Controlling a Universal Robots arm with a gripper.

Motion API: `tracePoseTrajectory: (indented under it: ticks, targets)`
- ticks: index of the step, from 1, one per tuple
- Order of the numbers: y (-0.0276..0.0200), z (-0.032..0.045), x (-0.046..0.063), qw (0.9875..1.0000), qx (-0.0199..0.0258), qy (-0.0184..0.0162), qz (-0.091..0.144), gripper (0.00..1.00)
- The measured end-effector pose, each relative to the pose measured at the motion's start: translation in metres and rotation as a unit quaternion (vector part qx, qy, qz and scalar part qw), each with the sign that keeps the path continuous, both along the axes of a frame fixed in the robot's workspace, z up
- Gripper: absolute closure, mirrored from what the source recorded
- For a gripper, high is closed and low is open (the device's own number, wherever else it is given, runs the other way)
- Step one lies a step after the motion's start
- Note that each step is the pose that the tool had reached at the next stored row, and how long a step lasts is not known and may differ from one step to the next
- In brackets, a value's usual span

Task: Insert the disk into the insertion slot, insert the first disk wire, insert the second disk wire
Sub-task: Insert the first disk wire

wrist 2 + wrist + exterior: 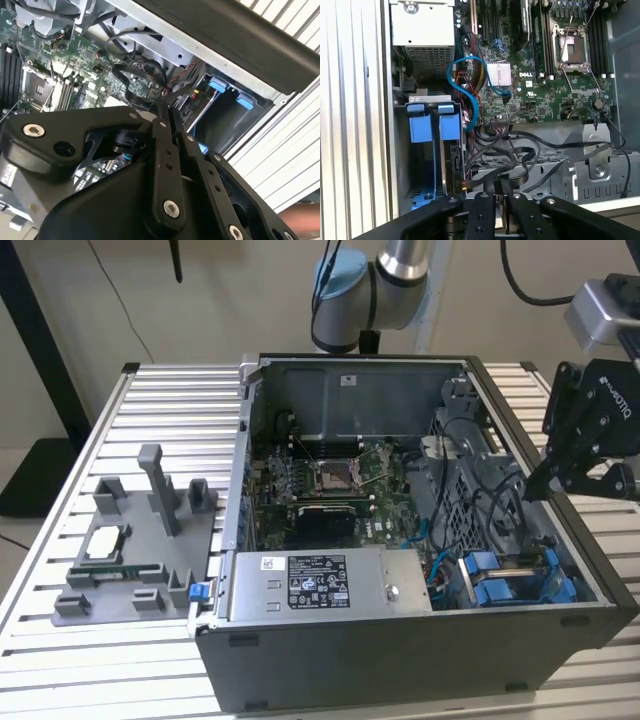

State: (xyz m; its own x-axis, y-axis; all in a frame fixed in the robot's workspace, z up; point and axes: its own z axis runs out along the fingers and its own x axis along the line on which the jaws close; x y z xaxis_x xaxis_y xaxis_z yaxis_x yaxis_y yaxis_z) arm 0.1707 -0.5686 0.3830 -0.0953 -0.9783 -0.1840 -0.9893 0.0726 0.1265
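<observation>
1. Silver slatted table holds everything. On the exterior view's left sits a grey parts tray. In the middle stands the open computer case.
2. Inside the case, the disk looks to stand on its edge in the insertion slot of the drive cage, under the blue tabs. Not much of it shows.
3. On the exterior view's right, the gripper hangs over the case edge. Its fingers are squeezed together, and they look to pinch a black flat wire.
4. What could go wrong: the wire is thin and bendy, so it may slip out of the pinch or twist.
5. If the plug goes in crooked, it may miss the disk's socket and jam.
6. Other loose black wires lie close by. They could catch on the fingers and get pulled.
7. Counting: one table, one tray, one case, one power-supply box, two blue tabs, one blue wire, one gripper. The black wires are too tangled to count.
</observation>
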Motion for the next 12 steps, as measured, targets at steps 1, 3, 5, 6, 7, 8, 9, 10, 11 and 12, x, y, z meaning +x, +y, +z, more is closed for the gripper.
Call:
tracePoseTrajectory:
  ticks: [1, 3, 5, 6, 7, 8, 9, 10, 11, 12]
  targets:
    - [-0.0002, 0.0001, -0.004, 1.0000, 0.0000, 0.0001, 0.000, 1.00]
    - [-0.0003, 0.0001, -0.013, 1.0000, -0.0001, 0.0001, 0.000, 1.00]
    - [-0.0004, 0.0001, -0.021, 1.0000, -0.0023, 0.0001, 0.000, 1.00]
    - [-0.0006, 0.0001, -0.023, 1.0000, -0.0037, 0.0001, 0.001, 1.00]
    - [-0.0009, 0.0001, -0.024, 1.0000, -0.0051, 0.0001, 0.001, 1.00]
    - [-0.0012, 0.0001, -0.025, 1.0000, -0.0068, 0.0001, 0.001, 1.00]
    - [-0.0016, 0.0000, -0.025, 1.0000, -0.0081, 0.0001, 0.002, 1.00]
    - [-0.0020, 0.0000, -0.026, 1.0000, -0.0096, 0.0001, 0.002, 1.00]
    - [-0.0025, 0.0001, -0.027, 0.9999, -0.0112, 0.0001, 0.003, 1.00]
    - [-0.0030, 0.0002, -0.027, 0.9999, -0.0128, 0.0001, 0.003, 1.00]
